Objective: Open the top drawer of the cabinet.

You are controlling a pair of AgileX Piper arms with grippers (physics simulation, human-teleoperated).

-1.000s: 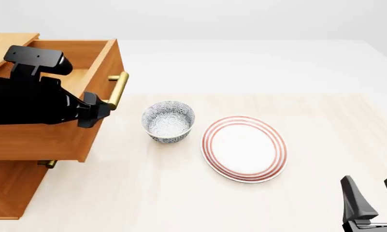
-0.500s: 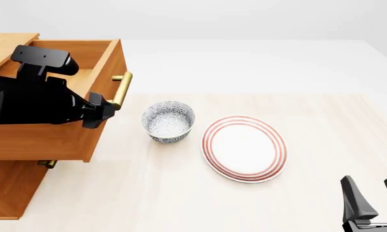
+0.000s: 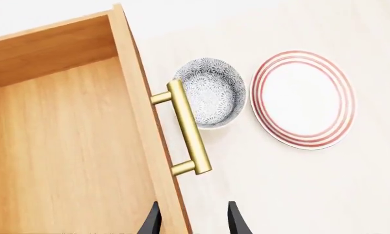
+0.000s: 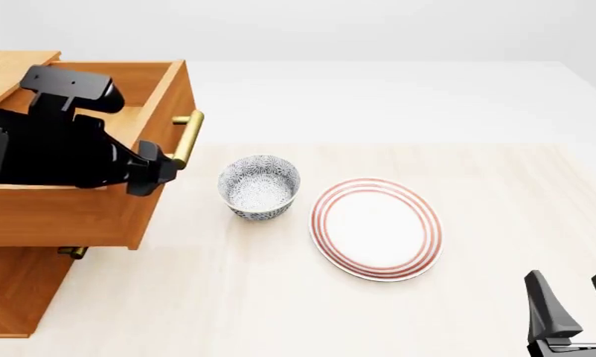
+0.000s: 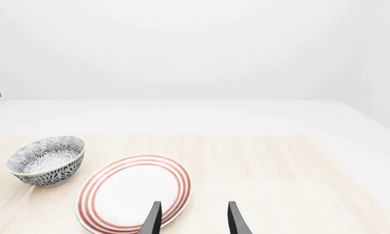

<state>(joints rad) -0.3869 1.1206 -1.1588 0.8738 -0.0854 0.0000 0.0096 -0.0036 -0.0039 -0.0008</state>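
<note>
Top drawer [image 4: 89, 212] stands pulled out from cabinet [image 4: 10, 290], brass handle [image 3: 188, 127] free. Left gripper [image 3: 192, 222] poised above drawer front edge, fingers apart, holding nothing. Right gripper [image 4: 576, 301] spread, idle at near right, to the right of plate [image 4: 377, 227] and bowl [image 4: 260, 186].

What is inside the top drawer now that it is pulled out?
The top drawer shows only its bare wooden floor in the left wrist view. In the front view the left arm hides part of the inside.
</note>
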